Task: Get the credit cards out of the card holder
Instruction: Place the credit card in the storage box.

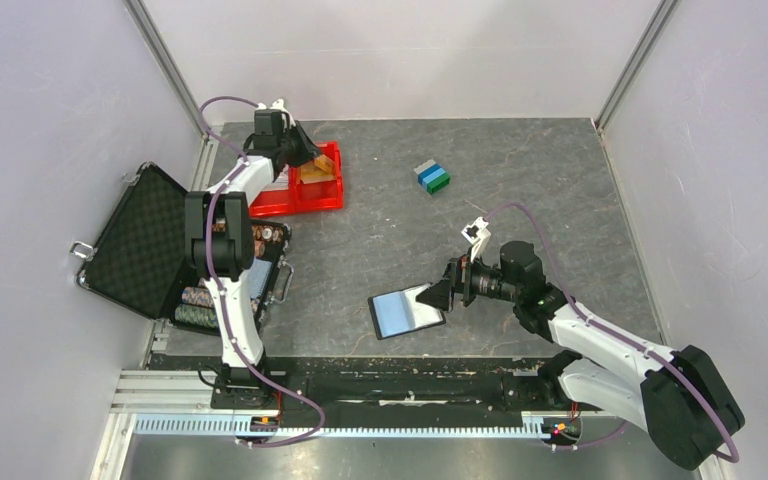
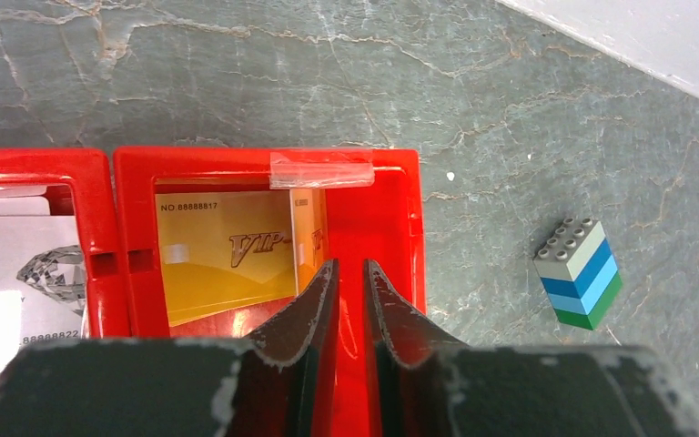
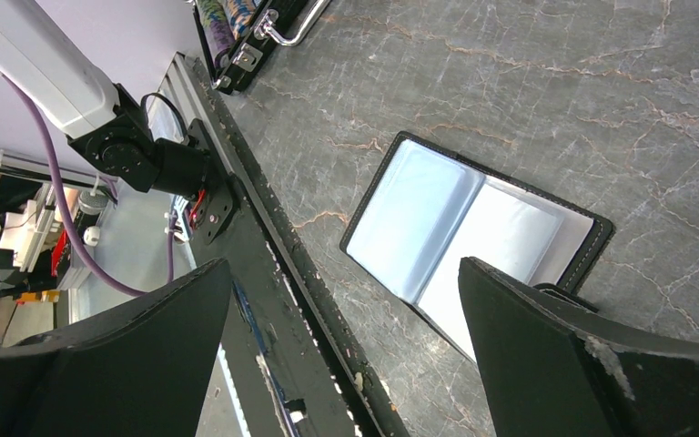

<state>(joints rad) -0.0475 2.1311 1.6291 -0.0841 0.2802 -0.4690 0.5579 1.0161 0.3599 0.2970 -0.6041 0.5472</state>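
Observation:
The card holder (image 1: 405, 312) lies open and flat near the table's front edge, its clear pockets (image 3: 473, 228) showing no cards. My right gripper (image 1: 438, 295) hovers at its right edge, open wide (image 3: 344, 264), with one fingertip (image 3: 510, 309) over the holder's near corner. Orange credit cards (image 2: 223, 250) lie in the right compartment of a red tray (image 2: 264, 159), and one orange card (image 2: 308, 238) stands on edge there. Whitish cards (image 2: 18, 282) fill the left compartment. My left gripper (image 2: 350, 264) hangs over the right compartment (image 1: 305, 150), its jaws a narrow gap apart with nothing between them.
A stack of grey, blue and green blocks (image 1: 432, 177) stands right of the tray (image 1: 320, 195). A large open black case (image 1: 140, 240) with poker chips (image 1: 195, 305) sits at the left. Walls close in the table on three sides.

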